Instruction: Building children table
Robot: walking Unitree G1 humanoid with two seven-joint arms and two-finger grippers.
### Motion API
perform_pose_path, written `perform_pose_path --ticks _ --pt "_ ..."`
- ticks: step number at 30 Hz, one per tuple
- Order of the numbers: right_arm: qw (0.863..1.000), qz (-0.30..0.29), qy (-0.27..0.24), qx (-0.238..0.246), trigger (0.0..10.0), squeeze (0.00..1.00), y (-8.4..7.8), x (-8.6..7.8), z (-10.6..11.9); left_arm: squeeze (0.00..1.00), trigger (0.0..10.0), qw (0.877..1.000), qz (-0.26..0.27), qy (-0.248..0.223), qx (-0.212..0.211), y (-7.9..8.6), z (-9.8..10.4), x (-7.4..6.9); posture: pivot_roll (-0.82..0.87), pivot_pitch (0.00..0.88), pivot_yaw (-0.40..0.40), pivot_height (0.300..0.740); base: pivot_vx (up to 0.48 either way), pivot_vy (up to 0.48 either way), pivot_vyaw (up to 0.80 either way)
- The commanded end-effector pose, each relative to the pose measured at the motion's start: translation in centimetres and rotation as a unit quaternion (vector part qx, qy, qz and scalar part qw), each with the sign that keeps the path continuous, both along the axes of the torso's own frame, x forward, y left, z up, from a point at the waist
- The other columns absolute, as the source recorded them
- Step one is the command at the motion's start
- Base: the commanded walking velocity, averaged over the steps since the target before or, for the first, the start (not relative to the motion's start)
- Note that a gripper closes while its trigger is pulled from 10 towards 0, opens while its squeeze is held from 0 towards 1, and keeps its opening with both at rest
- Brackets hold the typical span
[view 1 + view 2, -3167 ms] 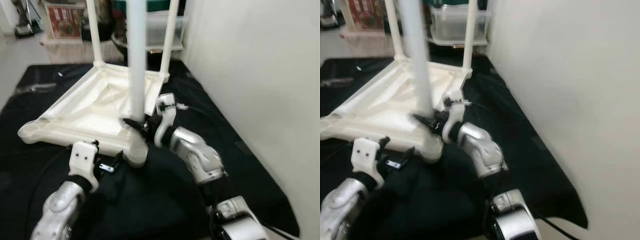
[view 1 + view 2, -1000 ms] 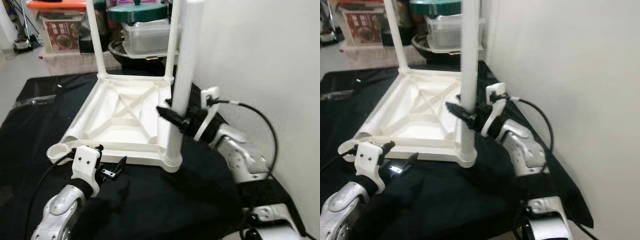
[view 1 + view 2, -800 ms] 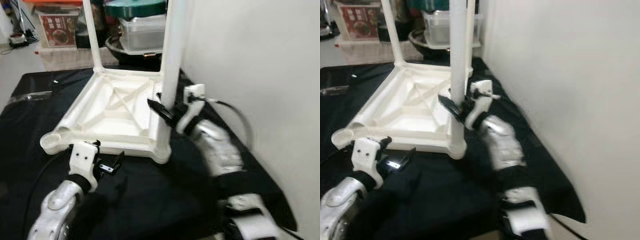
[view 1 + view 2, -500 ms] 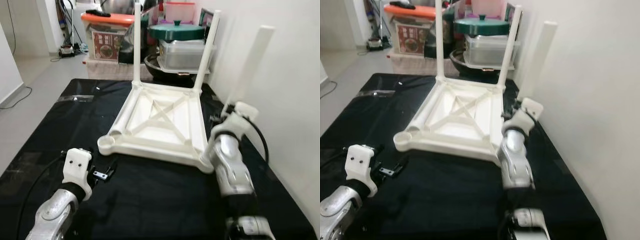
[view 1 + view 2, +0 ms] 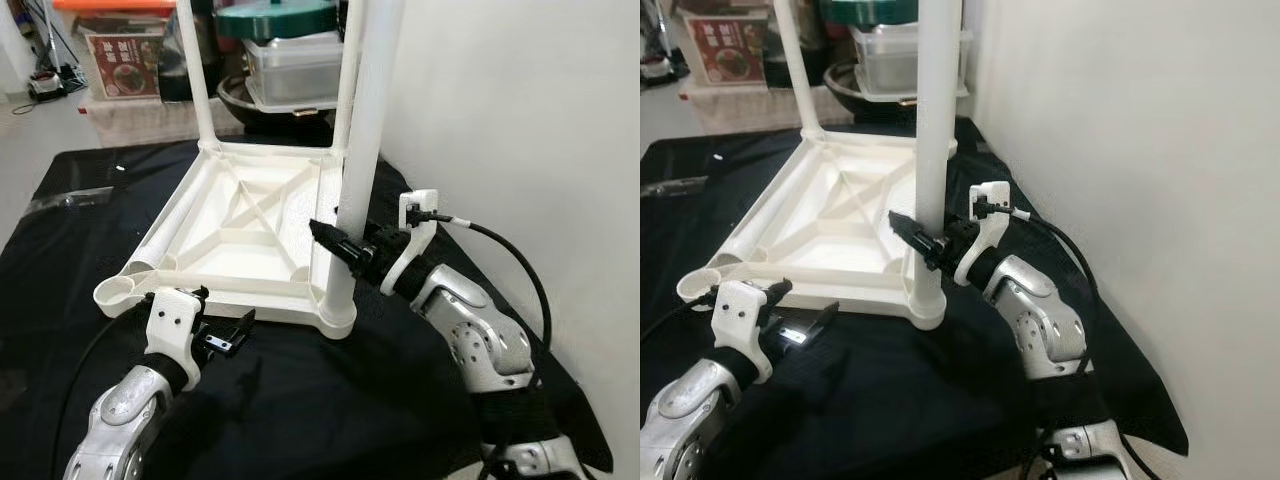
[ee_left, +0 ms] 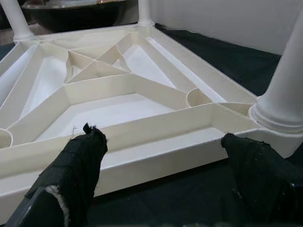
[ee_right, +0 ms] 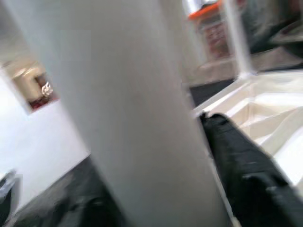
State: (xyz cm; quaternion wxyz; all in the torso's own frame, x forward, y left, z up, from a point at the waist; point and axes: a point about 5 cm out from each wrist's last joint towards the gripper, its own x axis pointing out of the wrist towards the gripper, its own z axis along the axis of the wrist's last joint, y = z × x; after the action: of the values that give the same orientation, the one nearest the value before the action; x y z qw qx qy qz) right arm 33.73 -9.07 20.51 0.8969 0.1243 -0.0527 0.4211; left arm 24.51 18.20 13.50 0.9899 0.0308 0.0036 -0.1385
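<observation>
while upright in its socket, table leg between right fingers

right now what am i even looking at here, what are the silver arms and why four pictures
It is a humanoid robot with two silver arms, each ending in a black two-fingered pincer. Two pictures come from a camera on its head, looking down; the other two come from cameras on its wrists, looking along the fingers.

On a black cloth lies a white children's table, upside down, legs pointing up. The right pincer is open around the near leg, which stands in a corner socket. The left pincer is open and holds nothing, just in front of the table's near edge. One near corner socket has no leg in it. Storage boxes stand behind.
</observation>
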Motion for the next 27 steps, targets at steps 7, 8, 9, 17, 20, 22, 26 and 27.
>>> perform_pose_path --ticks 7,8,9,17,20,22,26,27 --pt "0.775 -0.590 0.217 -0.063 0.0 0.00 -8.3 1.6 -7.1 0.00 10.0 1.000 0.009 0.003 -0.002 0.4 -0.1 -0.4 0.08 0.000 -0.055 0.740 0.000 0.000 0.00" --pt "0.775 -0.590 0.217 -0.063 0.0 0.00 -8.3 1.6 -7.1 0.00 10.0 1.000 0.009 0.003 -0.002 0.4 -0.1 -0.4 0.08 0.000 -0.055 0.740 0.000 0.000 0.00" --pt "0.751 -0.616 0.222 -0.082 0.0 0.00 -9.3 0.5 -7.9 0.00 10.0 1.000 0.009 0.003 -0.002 0.4 -0.1 -0.4 0.08 0.000 -0.055 0.740 0.000 0.000 0.00" --pt "0.916 -0.371 0.149 -0.012 10.0 1.00 -4.5 -1.3 -5.7 0.00 10.0 1.000 -0.004 0.005 -0.008 0.0 0.0 -0.1 0.03 0.000 -0.026 0.740 0.000 0.000 0.00" --pt "0.992 -0.110 0.041 0.039 10.0 0.00 -3.0 0.1 0.1 0.00 10.0 1.000 -0.005 0.001 -0.013 -0.3 0.1 0.2 0.03 0.000 -0.034 0.740 0.000 0.000 0.00" --pt "0.997 -0.066 0.018 0.040 10.0 0.00 -2.8 0.2 1.1 0.00 10.0 1.000 -0.005 0.001 -0.014 -0.3 0.1 0.2 0.03 0.000 -0.034 0.740 0.000 0.000 0.00" --pt "0.999 0.025 -0.020 0.026 10.0 0.00 -2.2 0.1 2.5 0.00 10.0 1.000 -0.004 0.000 -0.015 -0.3 0.1 0.3 0.05 0.000 -0.050 0.740 0.000 0.000 0.00" --pt "0.999 0.025 -0.020 0.026 10.0 0.00 -2.2 0.1 2.5 0.00 10.0 1.000 -0.004 0.000 -0.015 -0.3 0.1 0.3 0.05 0.000 -0.050 0.740 0.000 0.000 0.00"
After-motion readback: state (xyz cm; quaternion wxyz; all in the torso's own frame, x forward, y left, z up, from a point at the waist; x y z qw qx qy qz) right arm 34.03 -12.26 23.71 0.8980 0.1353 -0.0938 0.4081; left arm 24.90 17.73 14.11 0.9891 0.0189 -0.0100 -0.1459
